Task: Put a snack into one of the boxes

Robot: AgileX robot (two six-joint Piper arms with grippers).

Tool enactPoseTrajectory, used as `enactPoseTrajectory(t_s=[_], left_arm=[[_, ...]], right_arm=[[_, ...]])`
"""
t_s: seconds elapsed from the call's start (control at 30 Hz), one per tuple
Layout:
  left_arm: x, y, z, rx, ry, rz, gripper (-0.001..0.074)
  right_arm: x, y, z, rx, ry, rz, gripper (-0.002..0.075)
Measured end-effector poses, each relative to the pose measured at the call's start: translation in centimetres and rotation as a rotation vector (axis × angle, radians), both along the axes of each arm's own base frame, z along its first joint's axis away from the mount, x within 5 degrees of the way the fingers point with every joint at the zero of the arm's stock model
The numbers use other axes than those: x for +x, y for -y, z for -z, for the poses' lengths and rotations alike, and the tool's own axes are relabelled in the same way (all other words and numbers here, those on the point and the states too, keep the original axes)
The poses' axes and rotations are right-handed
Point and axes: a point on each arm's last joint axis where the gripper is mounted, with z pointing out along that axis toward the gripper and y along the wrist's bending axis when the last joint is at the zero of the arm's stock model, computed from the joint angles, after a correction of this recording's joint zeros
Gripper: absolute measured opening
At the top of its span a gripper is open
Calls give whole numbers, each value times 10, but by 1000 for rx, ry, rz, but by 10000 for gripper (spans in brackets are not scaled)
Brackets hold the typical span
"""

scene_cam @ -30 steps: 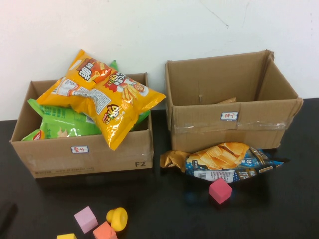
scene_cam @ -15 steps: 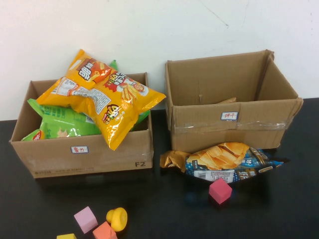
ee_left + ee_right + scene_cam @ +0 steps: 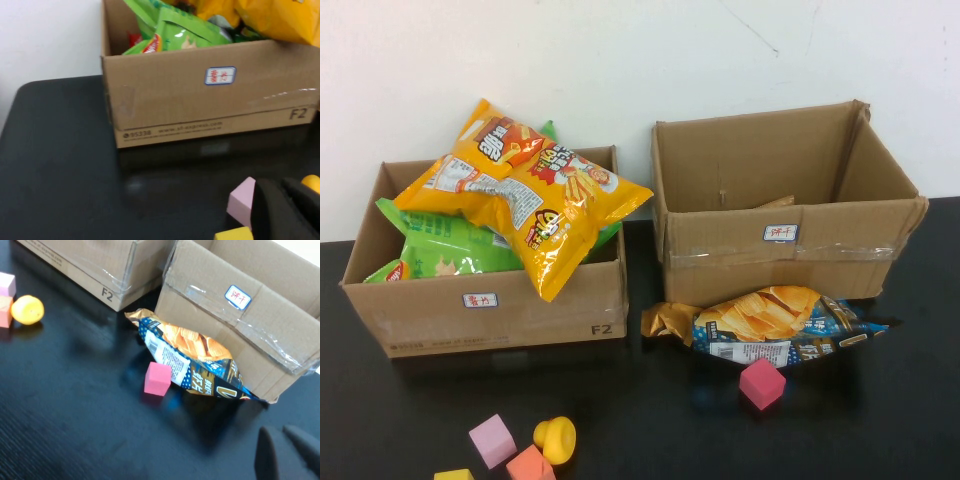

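A blue and orange chip bag (image 3: pixel 770 325) lies on the black table in front of the right cardboard box (image 3: pixel 780 255), touching its front wall. It also shows in the right wrist view (image 3: pixel 192 360). The left box (image 3: pixel 490 310) holds an orange snack bag (image 3: pixel 535 195) on top of a green bag (image 3: pixel 445 250). Neither gripper shows in the high view. My left gripper (image 3: pixel 282 187) is shut and empty, high over the table near the toy blocks. My right gripper (image 3: pixel 275 429) is shut and empty, on the near side of the chip bag and clear of it.
A magenta cube (image 3: pixel 761 384) sits just in front of the chip bag. A lilac cube (image 3: pixel 492 440), a yellow knob (image 3: pixel 554 438), a salmon block (image 3: pixel 530 465) and a yellow block (image 3: pixel 453 475) lie at the near left. A white wall stands behind the boxes.
A dark shape at the high view's lower left edge one second ago has gone from view. The bags, boxes and blocks have not moved.
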Motion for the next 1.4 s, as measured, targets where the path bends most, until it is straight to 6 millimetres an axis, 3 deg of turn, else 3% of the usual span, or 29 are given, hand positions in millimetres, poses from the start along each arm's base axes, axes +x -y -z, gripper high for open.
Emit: enactPoseTrajectory(t_s=[1.07,1.27,1.4], left_arm=[[-1,3,0,-19,-7,52,-1],[-1,3,0,-23,-7,51,-1],[-1,3,0,-26,-8,51,-1]], right_arm=[[-1,1,-1,-14,19,0,-1],[-10,13,-4,1,142,143,-1],[-9,18,12,84,155,301,-1]])
